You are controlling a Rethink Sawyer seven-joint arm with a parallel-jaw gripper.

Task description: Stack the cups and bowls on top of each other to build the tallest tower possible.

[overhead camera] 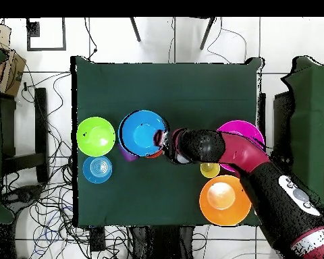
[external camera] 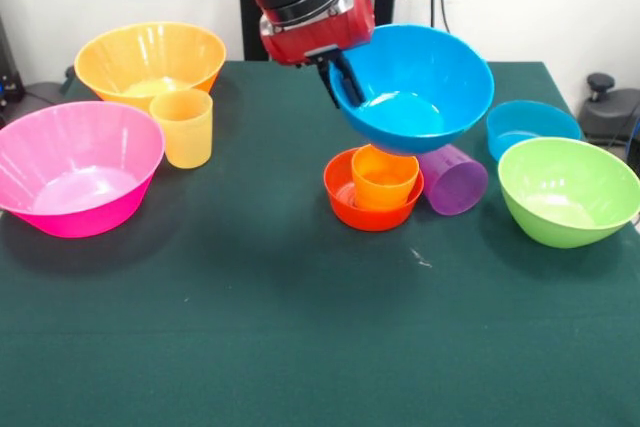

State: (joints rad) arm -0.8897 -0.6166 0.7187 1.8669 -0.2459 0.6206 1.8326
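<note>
The medium blue bowl point(external camera: 415, 87) is hanging tilted in the air, its rim pinched at nine o'clock by the gripper point(external camera: 338, 79), whose fingers are clamping that rim from inside and outside. Directly at six o'clock of the bowl, the tower point(external camera: 377, 185) is sitting on the green table point(external camera: 250, 327): the orange cup point(external camera: 384, 176) is standing inside the small red-orange bowl point(external camera: 345, 197). The purple cup point(external camera: 453, 179) is lying on its side just beside the tower, at three o'clock.
</note>
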